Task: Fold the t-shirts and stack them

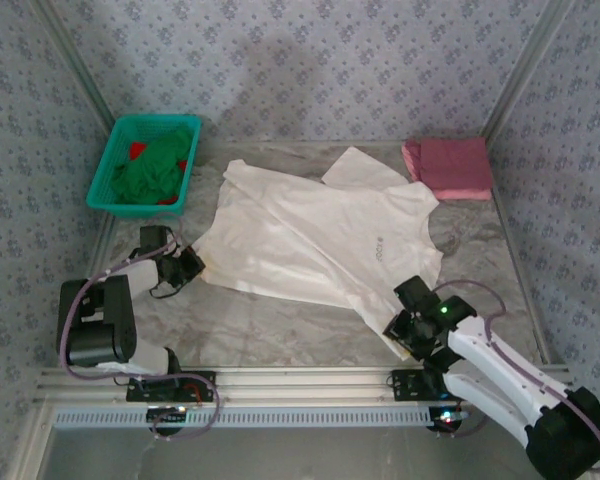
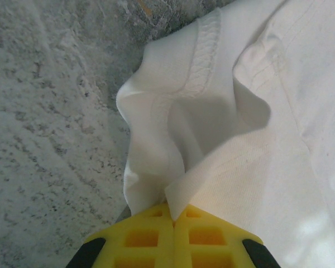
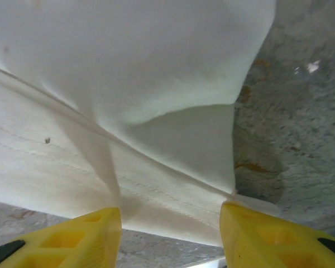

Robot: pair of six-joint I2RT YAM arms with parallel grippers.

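Note:
A cream-white t-shirt (image 1: 315,235) lies spread and wrinkled across the middle of the table, a tiny grey mark on its chest. A dusty pink t-shirt (image 1: 448,166) sits folded at the back right. My left gripper (image 1: 188,264) is at the white shirt's left corner, and in the left wrist view its yellow jaws (image 2: 174,219) are shut on a pinch of the hemmed white cloth (image 2: 173,139). My right gripper (image 1: 404,325) is at the shirt's near right corner. Its yellow fingers (image 3: 78,234) stand apart, with the shirt's hem (image 3: 173,195) lying between and just beyond them.
A teal mesh basket (image 1: 111,170) with green and red cloth stands at the back left. Patterned walls close in the table on the left, back and right. Bare grey marbled tabletop (image 1: 270,330) runs along the near edge, in front of the shirt.

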